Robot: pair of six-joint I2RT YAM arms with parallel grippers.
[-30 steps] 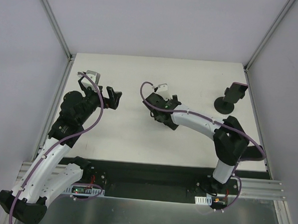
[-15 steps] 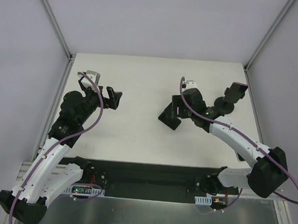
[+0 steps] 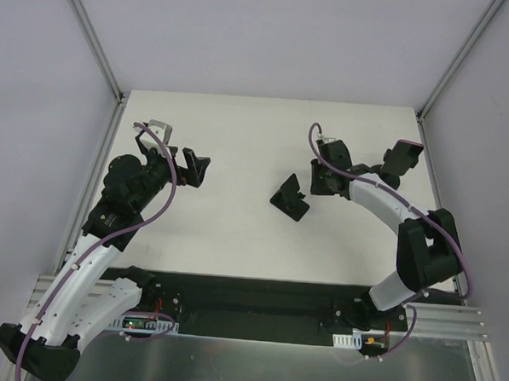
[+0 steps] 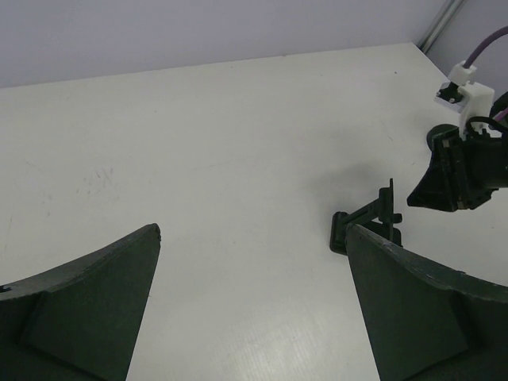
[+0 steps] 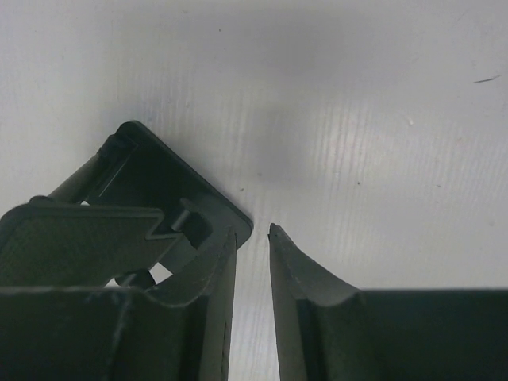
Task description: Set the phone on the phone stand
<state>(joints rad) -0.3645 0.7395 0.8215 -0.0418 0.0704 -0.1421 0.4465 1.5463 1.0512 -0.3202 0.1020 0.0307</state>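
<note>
White counter (image 3: 240, 130) carries everything. Left arm (image 3: 98, 233) sits on its own side, its end effector (image 4: 252, 230) spread wide and empty, well apart from the work; judged to be standing clear so the other arm has room. Right arm (image 3: 382, 206) reaches across the right half. Its end effector (image 5: 252, 232) has the fingers drawn almost together with a narrow slit between and nothing in it. The tips are just beside a corner of the phone stand (image 3: 290, 197), not gripping it. Stand is mid-counter, base flat, back plate hinged up at a tilt, so a slab could lean on it. Phone lies at the counter's right edge, hidden by the right arm. Black rectangular slab at far right behind the right arm is the plate of another stand. It is tilted, its support hidden by the arm. Phone and stand are well apart: placement not yet done. Judgement: the right arm is the nearer one to fetch the phone.
</note>
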